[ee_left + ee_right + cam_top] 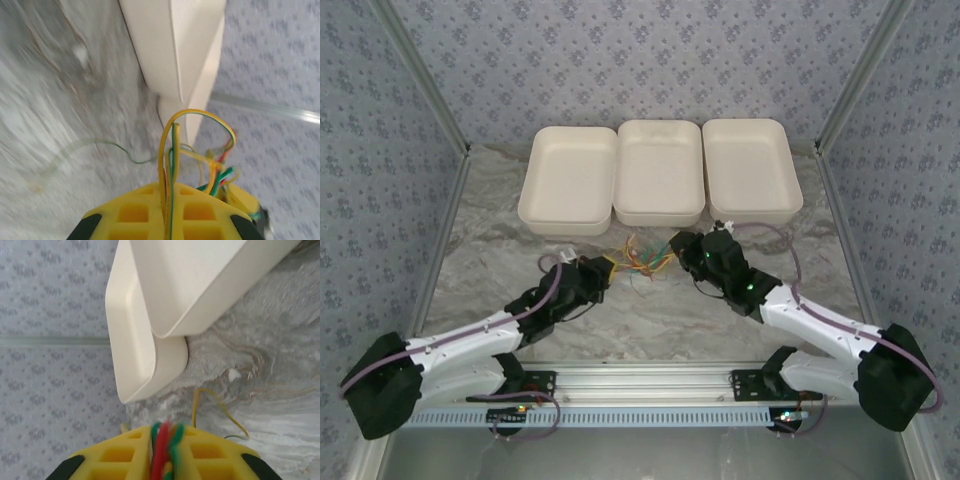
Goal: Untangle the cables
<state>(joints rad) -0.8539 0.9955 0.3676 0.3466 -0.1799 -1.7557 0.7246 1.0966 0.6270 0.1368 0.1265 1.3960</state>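
Your left claw (167, 195) is clenched on the cables (638, 258), which loop out ahead of its jaws; your right claw (166, 435) has red and green strands between its jaws; whether it grips them, you cannot tell.

3 white trays (660, 215) close behind cables (638, 262); bare tabletop (660, 320) nearer.

Tangle of thin red, yellow and green cables (638, 258) bunched in mid-air above grey marbled tabletop (650, 315), just in front of middle white plastic tray (660, 172), not touching it. Strands arch up, crossing one another. Left wrist view: tall yellow loop (200, 112) upright, red and green strands knotted beside it; lone green strand (125, 151) hangs in air above surface. Right wrist view: red-green bundle (162, 445) packed tight side by side; loose yellow strand (220, 407) curls in air above tabletop.
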